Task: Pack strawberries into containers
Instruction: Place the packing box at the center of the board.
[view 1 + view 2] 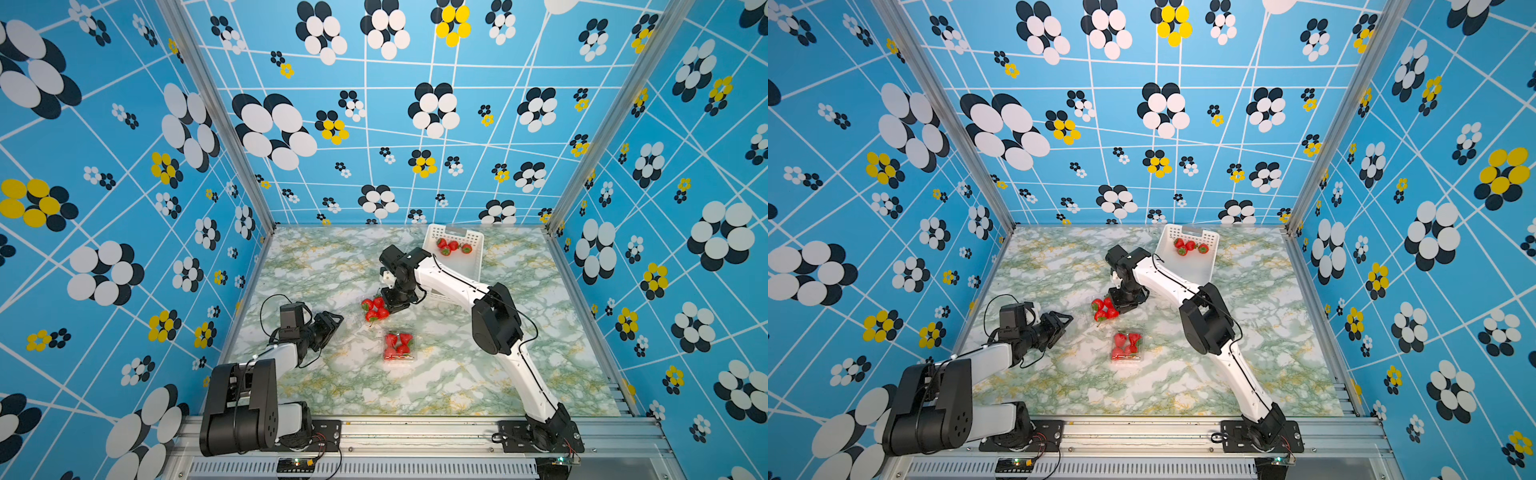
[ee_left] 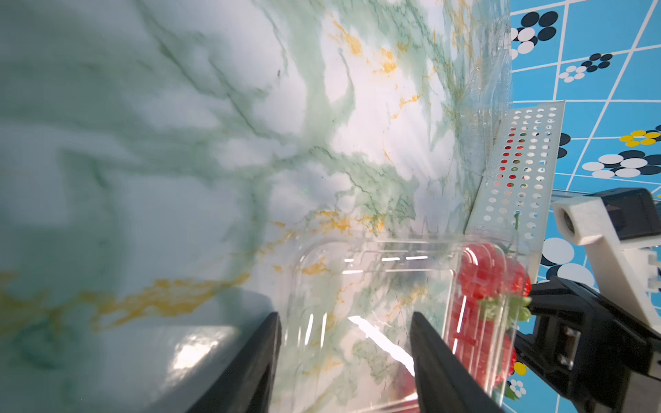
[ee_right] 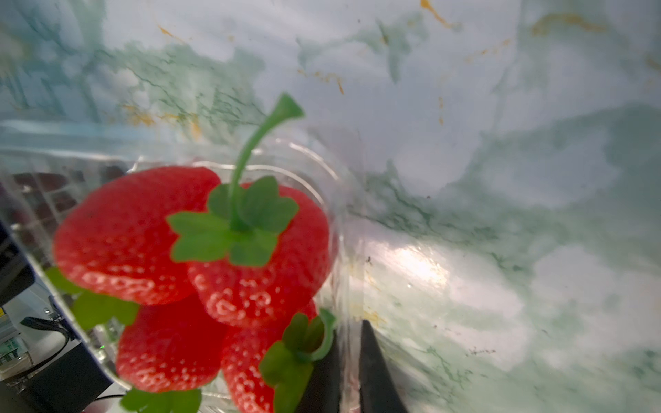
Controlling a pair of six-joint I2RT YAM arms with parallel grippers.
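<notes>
An open clear container (image 1: 365, 312) near the table's middle holds several strawberries (image 1: 374, 309) (image 1: 1104, 308). My right gripper (image 1: 388, 305) (image 3: 348, 357) is shut on that container's clear side wall (image 3: 343, 221), with the red strawberries (image 3: 250, 257) piled just inside. My left gripper (image 1: 337, 321) (image 1: 1068, 320) (image 2: 345, 357) comes in from the other side, low and open. The container's clear lid flap (image 2: 375, 293) lies between its fingers. Beyond the flap the berries (image 2: 479, 275) show through the plastic.
A closed clear container (image 1: 400, 345) (image 1: 1127, 345) full of strawberries sits nearer the front. At the back right is a white perforated basket (image 1: 478, 266) (image 2: 518, 171) holding several strawberries (image 1: 453, 246). More clear plastic (image 2: 493, 71) stands by the back wall.
</notes>
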